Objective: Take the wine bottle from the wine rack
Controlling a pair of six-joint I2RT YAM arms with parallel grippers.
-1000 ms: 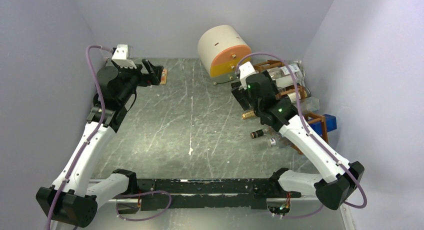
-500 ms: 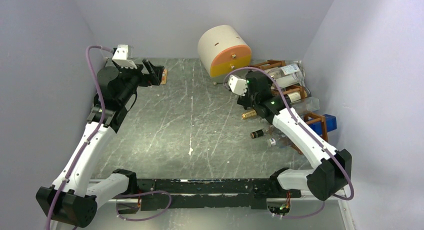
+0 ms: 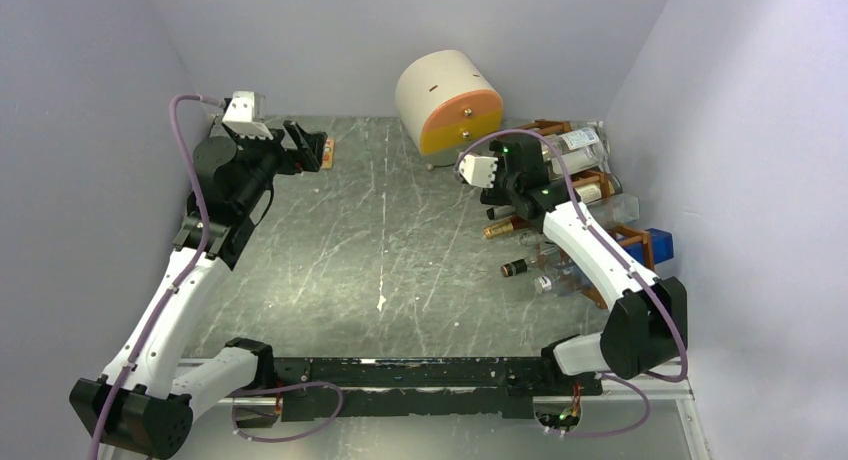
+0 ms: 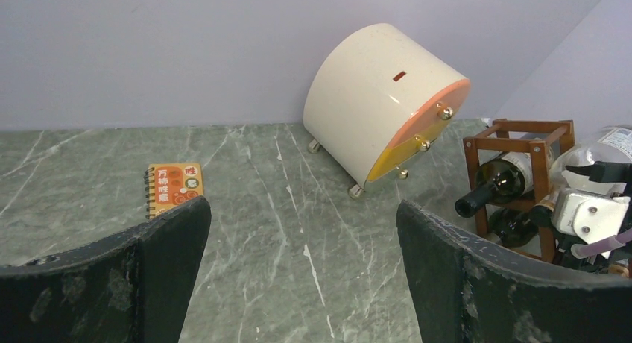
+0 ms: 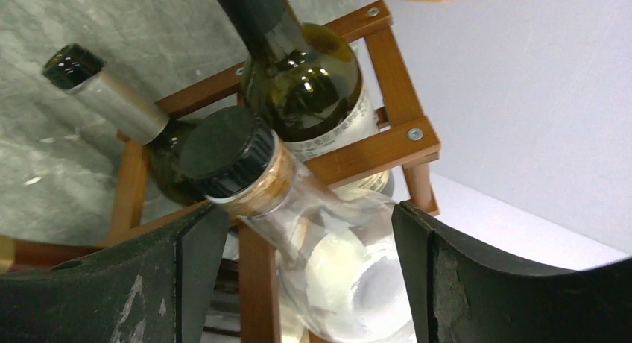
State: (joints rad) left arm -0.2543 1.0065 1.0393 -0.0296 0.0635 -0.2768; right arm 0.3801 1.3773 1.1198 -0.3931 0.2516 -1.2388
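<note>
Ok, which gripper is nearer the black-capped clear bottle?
Right. The right gripper has its jaws either side of the clear bottle at the rack; the left gripper is far across the table, by the notebook.

My grey-green marbled table (image 3: 400,260) and its load

A small orange spiral notebook (image 4: 174,188) lies flat far left, a cream drum-shaped cabinet (image 3: 447,102) stands on stubby feet at the back, and the wine rack (image 4: 522,125) sits far right beside a blue box (image 3: 660,246).
</note>
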